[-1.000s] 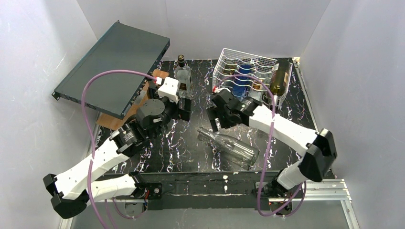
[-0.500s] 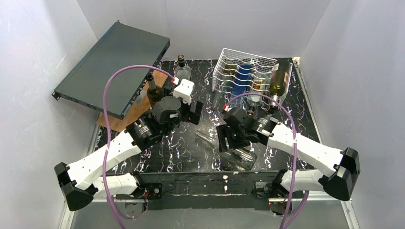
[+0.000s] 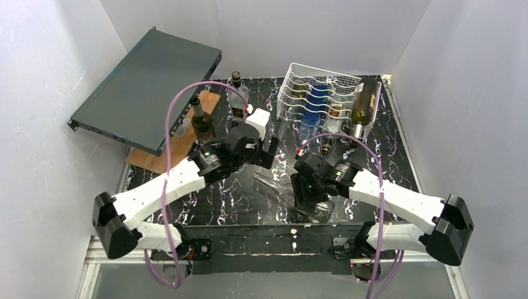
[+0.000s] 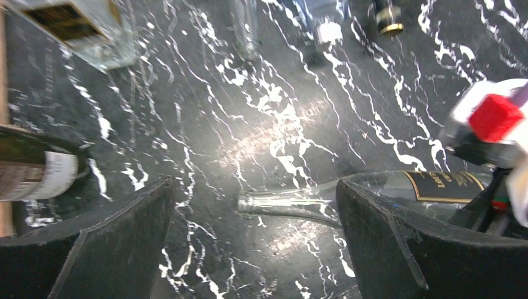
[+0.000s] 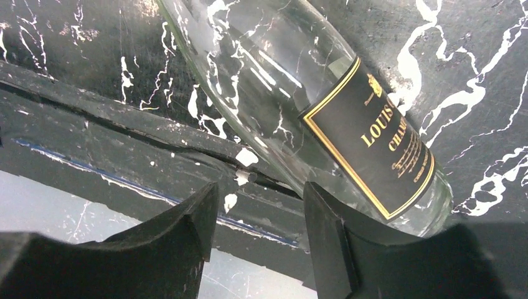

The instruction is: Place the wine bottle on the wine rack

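At the far left you have the flat dark-teal case (image 3: pixel 143 87) leaning tilted, its lower edge over a wooden board (image 3: pixel 177 146). A dark bottle (image 3: pixel 200 121) stands upright just right of that board, and a clear bottle with a dark cap (image 3: pixel 237 93) stands behind it toward the back of the black marbled desk (image 3: pixel 236 199).

Your left claw (image 4: pixel 254 184) hangs above the middle of the desk with its fingers spread wide and nothing between them. In its wrist view, the mouth and neck of the wine bottle (image 4: pixel 292 202) lie on the desk below, in the gap between the fingers.

That wine bottle is clear glass with a black, gold-edged label. It lies on its side near the front edge of the desk, neck pointing back and left.

Your right claw (image 5: pixel 258 193) is down over the bottle's body. Its fingers are drawn in to a narrow gap, and the wrist view shows the bottle just past the tips, not clamped between them.

The white wire wine rack (image 3: pixel 317 93) sits at the back right, well apart from the lying bottle, with several bottles in its cradles. A green bottle (image 3: pixel 364 103) rests at its right end.
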Controlling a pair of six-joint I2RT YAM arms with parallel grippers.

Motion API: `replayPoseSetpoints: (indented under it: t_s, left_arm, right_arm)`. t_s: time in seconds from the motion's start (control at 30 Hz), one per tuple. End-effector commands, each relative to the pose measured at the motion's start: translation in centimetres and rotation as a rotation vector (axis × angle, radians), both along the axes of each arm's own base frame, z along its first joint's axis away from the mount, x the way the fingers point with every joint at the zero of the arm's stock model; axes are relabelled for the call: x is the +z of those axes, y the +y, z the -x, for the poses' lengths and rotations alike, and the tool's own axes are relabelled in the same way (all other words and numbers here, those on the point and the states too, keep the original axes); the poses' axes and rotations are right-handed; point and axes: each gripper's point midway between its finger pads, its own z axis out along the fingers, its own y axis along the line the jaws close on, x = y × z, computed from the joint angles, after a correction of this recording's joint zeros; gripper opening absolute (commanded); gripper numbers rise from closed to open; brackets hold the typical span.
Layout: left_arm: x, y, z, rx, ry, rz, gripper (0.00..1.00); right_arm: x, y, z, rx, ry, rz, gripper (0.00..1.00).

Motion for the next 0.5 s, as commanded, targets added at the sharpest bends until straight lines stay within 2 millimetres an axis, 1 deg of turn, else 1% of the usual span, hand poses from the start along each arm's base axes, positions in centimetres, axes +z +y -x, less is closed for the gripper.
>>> replayPoseSetpoints:
  t_s: [0.0, 0.13, 0.3, 0.37, 0.4, 0.47]
  left_arm:
    - [-5.0, -2.6, 0.9, -0.042, 0.176, -0.022, 0.99]
    - [-9.4, -5.2, -0.2, -0.083, 0.277, -0.064, 0.99]
    - [-14.7, -7.4, -1.0, -0.109, 0.423, -0.101, 0.99]
    - [-16.4, -7.8, -1.0, -0.11, 0.468, -0.121, 0.99]
    - [-17.1, -7.8, -0.9, -0.109, 0.49, -0.132, 0.97]
    - [-18.1, -7.6, -0.3, -0.1, 0.529, -0.14, 0.96]
  right_arm:
    - [0.1, -0.5, -0.8, -0.04, -0.074, -0.029, 0.63]
    - [0.2, -1.4, -1.1, -0.068, -0.108, -0.012, 0.64]
    - [0.3, -2.0, -1.4, -0.125, -0.136, -0.028, 0.66]
    - [0.5, -1.9, -1.6, -0.153, -0.15, -0.048, 0.66]
    - [0.5, -1.9, -1.8, -0.165, -0.158, -0.055, 0.66]
    - [0.6, -1.9, -2.1, -0.187, -0.175, -0.067, 0.67]
